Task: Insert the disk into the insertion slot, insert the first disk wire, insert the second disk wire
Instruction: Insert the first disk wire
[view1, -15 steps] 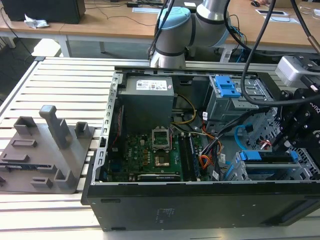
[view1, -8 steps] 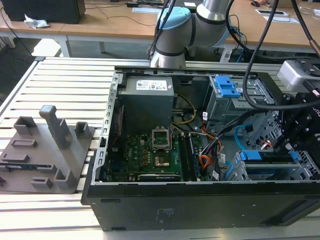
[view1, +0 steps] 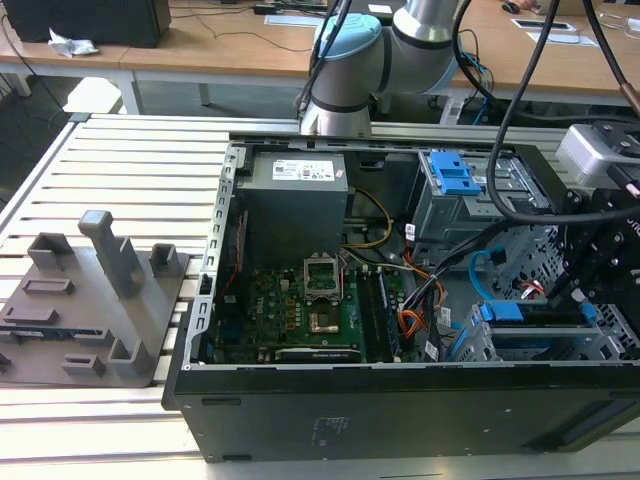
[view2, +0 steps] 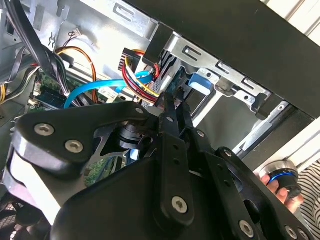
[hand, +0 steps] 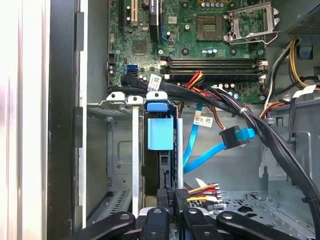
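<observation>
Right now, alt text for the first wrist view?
The gripper is close to the near edge of the disk, whose blue carrier stands on edge in the grey insertion slot. The light-blue cable curves beside it, its connector apart from the disk; a black cable bundle and the motherboard lie beyond.

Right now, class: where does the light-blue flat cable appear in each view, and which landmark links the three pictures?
Exterior view: the light-blue flat cable curves above the drive cage, at the exterior view's right.
Second wrist view: the cable loops over the green motherboard.
First wrist view: the cable runs beside the disk's carrier.
Shared landmark: the disk's blue carrier.
</observation>
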